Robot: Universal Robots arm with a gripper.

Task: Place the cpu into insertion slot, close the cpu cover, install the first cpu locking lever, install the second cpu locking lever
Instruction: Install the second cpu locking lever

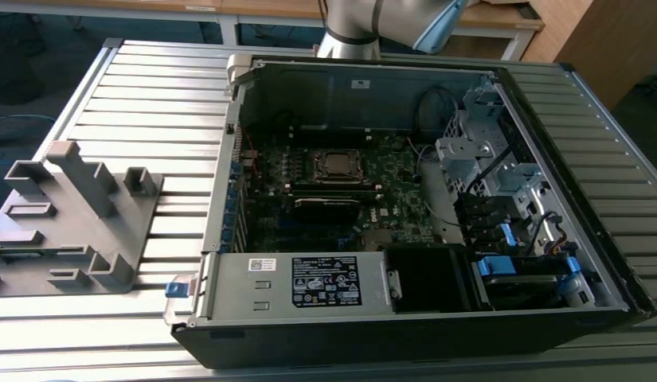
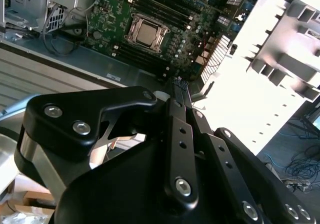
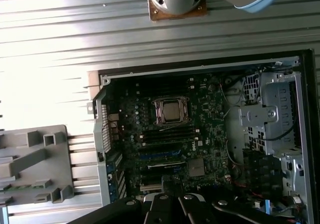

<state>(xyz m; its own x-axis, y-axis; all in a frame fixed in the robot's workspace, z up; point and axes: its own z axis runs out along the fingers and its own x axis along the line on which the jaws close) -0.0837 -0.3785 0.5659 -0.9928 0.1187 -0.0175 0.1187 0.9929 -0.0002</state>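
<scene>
Ribbed aluminium slats are making up the table (image 1: 115,95) you are working over, and the black computer case (image 1: 413,338) is lying open on it, with a grey moulded fixture (image 1: 79,211) standing just beside it at the exterior view's left. Inside, the green motherboard (image 1: 397,203) is facing up, and the cpu (image 2: 146,32) is sitting in its socket near the board's middle, its dull silver-tan top showing flat and square. The cpu cover (image 2: 129,34) is framing it as a thin bright metal rim; whether that frame is fully down you are not able to tell. Your gripper (image 2: 176,86) is hanging well above the board, its black linkage arms and bright screws crowding both wrist views. It is fully shut, and nothing is showing in its hold. By the look of it, the chip is going to handle as light, stiff and thin, with a smooth lid that is likely slippery and an underside that is probably delicate, so you are better off taking it by two opposite edges and keeping it level. The cover is looking like thin sheet steel, rigid enough to push. Its free edge, away from the hinge, is likely the place to press.
</scene>
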